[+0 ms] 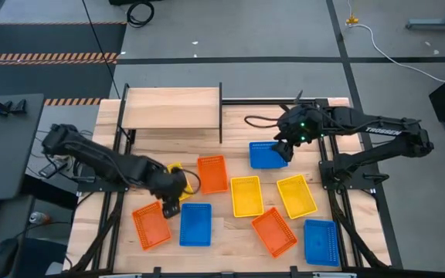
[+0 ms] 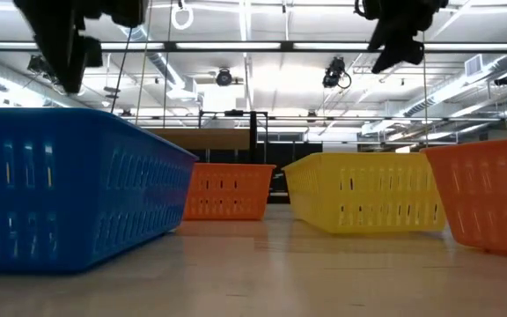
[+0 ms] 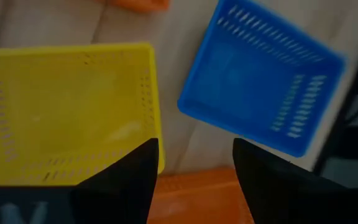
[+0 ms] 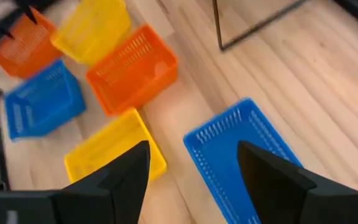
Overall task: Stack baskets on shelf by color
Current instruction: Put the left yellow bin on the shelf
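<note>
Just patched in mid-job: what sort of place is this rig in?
Probably an industrial lab or workshop: exposed ceiling ducts and strip lights, grey floor with striped hazard tape, cables trailing.

Wooden table (image 1: 230,235) with shelf (image 1: 171,107) and nine scattered baskets (image 1: 246,195).

Two dark, jointed arms trail black cables; green lights glow just behind the right gripper (image 1: 283,151), white lettering farther back.

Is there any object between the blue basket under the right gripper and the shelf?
Nothing visible. The blue basket lies to the right of the shelf and a little in front of it, with only bare tabletop between them. The right gripper hangs open above the basket.
</note>
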Action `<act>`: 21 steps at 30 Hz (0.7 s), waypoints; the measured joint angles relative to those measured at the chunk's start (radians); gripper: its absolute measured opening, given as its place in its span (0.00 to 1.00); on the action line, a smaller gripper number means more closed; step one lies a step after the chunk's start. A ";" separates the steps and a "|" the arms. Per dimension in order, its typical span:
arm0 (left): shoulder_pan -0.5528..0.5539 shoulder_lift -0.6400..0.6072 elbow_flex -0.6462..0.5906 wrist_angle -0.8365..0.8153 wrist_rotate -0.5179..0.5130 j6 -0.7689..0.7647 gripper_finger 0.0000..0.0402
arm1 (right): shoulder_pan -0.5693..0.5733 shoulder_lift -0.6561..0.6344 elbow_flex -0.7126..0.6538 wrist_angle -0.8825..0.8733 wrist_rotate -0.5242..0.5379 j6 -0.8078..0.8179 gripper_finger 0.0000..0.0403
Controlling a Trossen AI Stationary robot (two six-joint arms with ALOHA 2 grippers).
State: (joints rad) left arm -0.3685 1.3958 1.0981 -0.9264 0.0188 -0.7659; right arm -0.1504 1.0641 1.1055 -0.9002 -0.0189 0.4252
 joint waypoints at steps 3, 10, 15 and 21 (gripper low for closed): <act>-0.018 0.055 0.000 0.005 -0.002 -0.001 0.54 | 0.031 0.000 -0.013 0.008 0.000 0.001 0.61; -0.041 0.161 0.000 0.005 -0.004 0.007 0.54 | 0.084 0.000 -0.050 0.015 0.003 0.019 0.61; -0.043 0.268 0.000 -0.003 -0.018 -0.038 0.54 | 0.103 0.000 -0.062 0.026 0.003 0.074 0.61; -0.022 0.335 0.000 -0.002 -0.019 -0.035 0.51 | 0.126 0.000 -0.062 0.063 0.003 0.133 0.61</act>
State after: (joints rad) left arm -0.3905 1.7310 1.0985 -0.9289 0.0002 -0.8007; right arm -0.0247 1.0641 1.0435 -0.8373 -0.0154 0.5581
